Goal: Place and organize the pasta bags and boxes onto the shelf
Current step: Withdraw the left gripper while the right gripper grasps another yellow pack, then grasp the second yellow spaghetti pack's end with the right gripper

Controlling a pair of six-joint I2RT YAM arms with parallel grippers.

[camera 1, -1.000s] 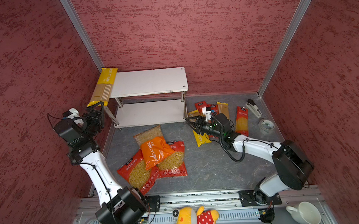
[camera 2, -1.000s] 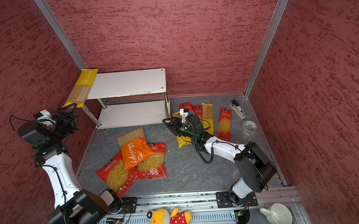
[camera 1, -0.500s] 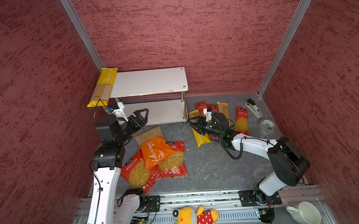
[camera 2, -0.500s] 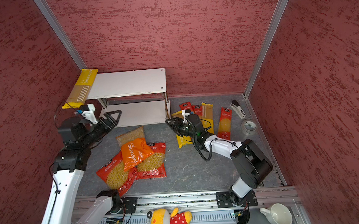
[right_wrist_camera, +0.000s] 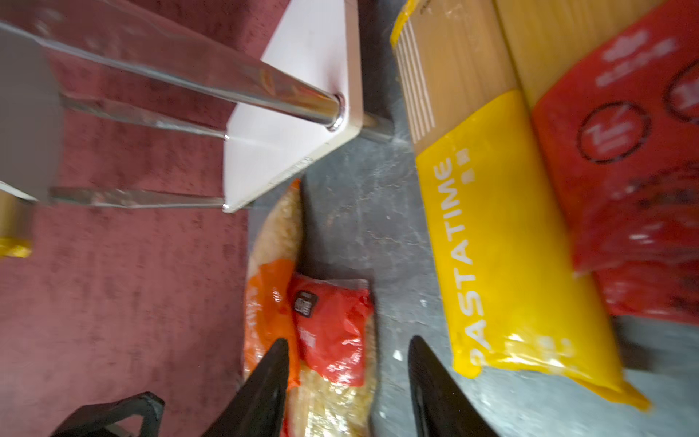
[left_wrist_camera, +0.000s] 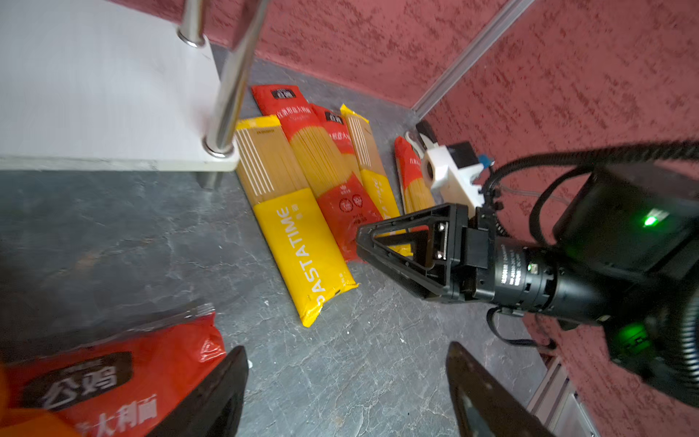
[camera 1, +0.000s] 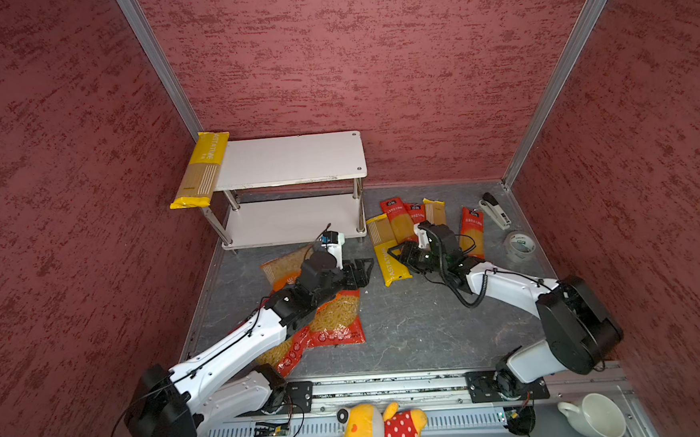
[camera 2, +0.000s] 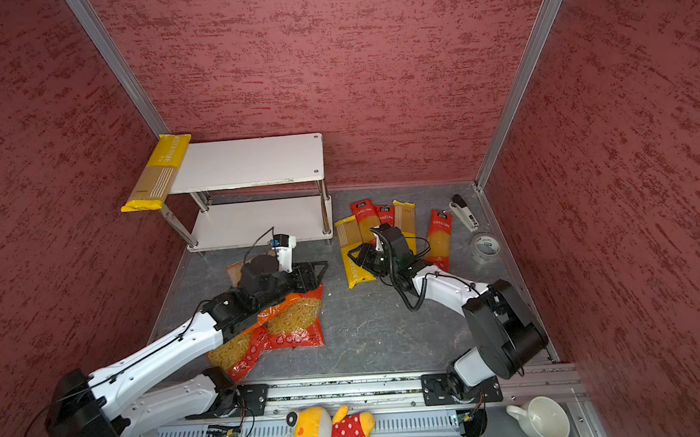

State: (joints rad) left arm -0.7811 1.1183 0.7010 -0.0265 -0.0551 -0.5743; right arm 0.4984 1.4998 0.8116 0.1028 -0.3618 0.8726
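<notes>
left arm (camera 1: 239, 347) hides most of the orange pillow-shaped pasta bag (camera 1: 280, 269); bottom edge crops the yellow plush toy (camera 1: 378, 428).

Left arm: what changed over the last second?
Left end effector swung from left of the shelf across the bags toward the middle, open and empty. Right end effector came down and shifted toward the front right, open over the floor packs. Yellow pack on the top board, bags and floor packs stayed.
</notes>
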